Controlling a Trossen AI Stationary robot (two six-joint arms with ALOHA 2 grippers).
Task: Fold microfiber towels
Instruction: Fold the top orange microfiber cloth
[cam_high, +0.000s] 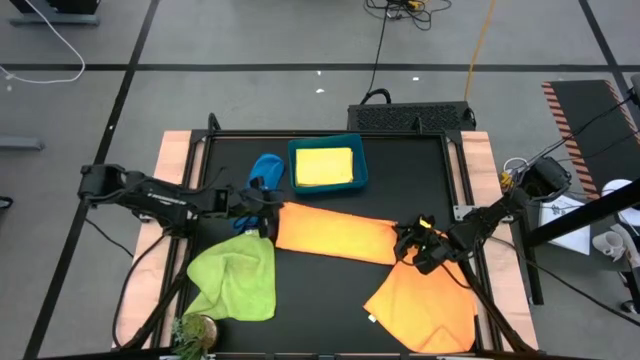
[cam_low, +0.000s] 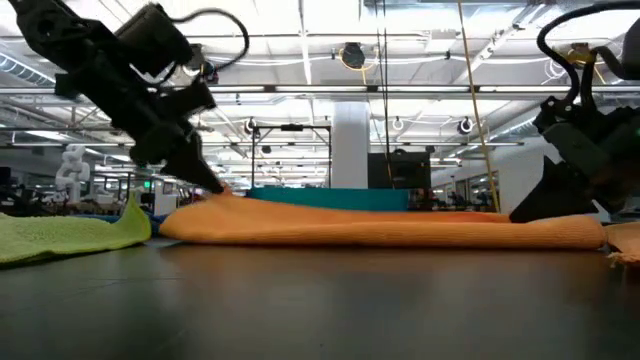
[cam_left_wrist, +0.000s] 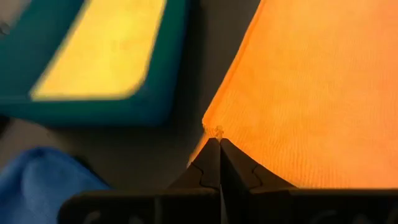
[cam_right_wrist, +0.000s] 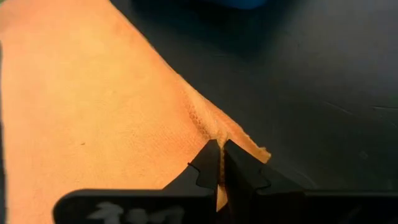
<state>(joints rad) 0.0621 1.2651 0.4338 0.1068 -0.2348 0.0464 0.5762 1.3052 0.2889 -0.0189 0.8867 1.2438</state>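
Orange towel (cam_high: 335, 234) between both end effectors

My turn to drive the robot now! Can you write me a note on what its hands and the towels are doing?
Left gripper: shut on one corner of the folded orange microfiber towel at table centre.
Right gripper: shut on that towel's other end.
Yellow towel lies in the teal rectangular bin.
Blue towel, lime green towel and second orange towel lie loose, still unfolded.
Left: finish this fold, then those three.
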